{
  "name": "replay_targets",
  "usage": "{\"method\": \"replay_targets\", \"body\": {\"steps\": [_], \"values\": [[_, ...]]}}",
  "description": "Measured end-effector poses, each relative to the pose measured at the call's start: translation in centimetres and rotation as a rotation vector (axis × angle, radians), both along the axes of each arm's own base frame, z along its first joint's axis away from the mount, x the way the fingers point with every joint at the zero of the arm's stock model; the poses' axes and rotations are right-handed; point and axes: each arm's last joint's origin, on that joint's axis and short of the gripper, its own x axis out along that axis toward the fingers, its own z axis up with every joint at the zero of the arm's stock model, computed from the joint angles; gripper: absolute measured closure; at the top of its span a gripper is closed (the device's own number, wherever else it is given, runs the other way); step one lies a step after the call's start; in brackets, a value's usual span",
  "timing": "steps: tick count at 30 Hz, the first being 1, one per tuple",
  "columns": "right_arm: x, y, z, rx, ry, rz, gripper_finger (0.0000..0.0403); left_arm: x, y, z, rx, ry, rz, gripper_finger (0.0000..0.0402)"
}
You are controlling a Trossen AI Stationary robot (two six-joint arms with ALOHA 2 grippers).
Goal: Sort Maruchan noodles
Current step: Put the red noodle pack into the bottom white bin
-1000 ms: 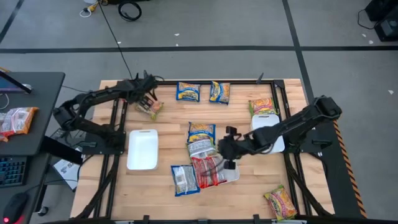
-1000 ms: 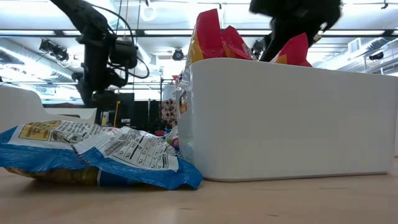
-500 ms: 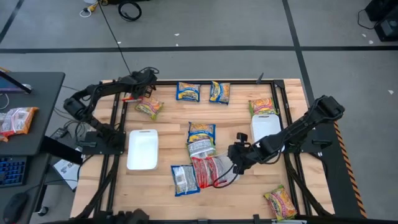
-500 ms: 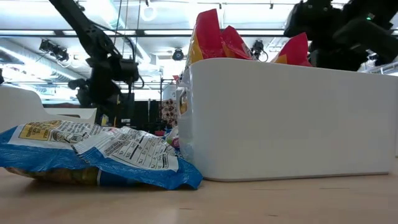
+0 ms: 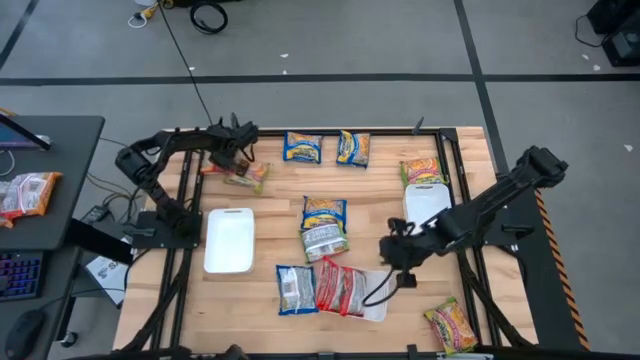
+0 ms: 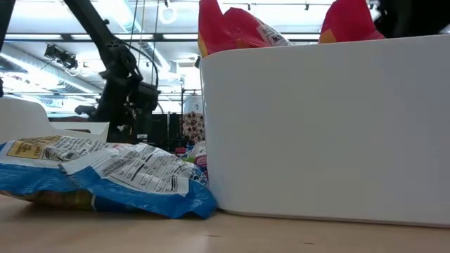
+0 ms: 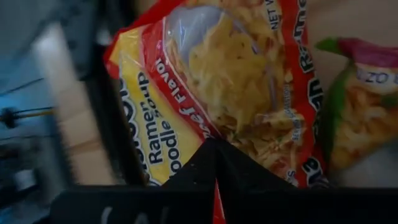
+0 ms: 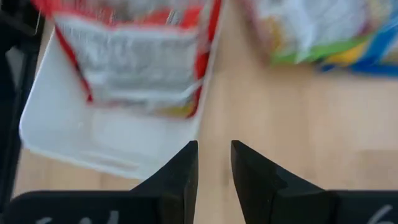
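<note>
We are seeing even, bright overhead light in the high view, with soft shadows lying close under the arms. In the low view, ceiling strip lights (image 6: 84, 31) are glaring against a dim room, and the near white tray (image 6: 330, 126) is looming large and soft. The right wrist view is blurring heavily across its packets (image 8: 137, 62); the left wrist view is smearing at one edge.
</note>
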Motion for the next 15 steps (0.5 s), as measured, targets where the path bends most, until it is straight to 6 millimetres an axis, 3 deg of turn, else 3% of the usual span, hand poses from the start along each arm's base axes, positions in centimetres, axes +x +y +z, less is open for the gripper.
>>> {"method": "replay_targets", "body": {"steps": [4, 9, 11, 15], "values": [[-1.0, -1.5, 2.1, -0.123, -0.122, -0.032, 0.0302, 2.4, -0.8, 2.0, -0.058, -0.18, -0.109, 0.0385], [-1.8, -3.2, 3.6, -0.204, -0.184, -0.021, 0.0302, 5.2, -2.5, 6.1, 0.035, -0.377, -0.319, 0.0392], [-1.9, -3.6, 3.7, -0.201, -0.187, -0.001, 0.0301, 5.4, -3.3, 7.3, 0.087, -0.404, -0.324, 0.0391], [-2.1, -4.1, 3.5, -0.219, -0.172, 0.003, 0.0301, 3.6, -3.8, 7.9, 0.195, -0.279, -0.119, 0.0388]]}}
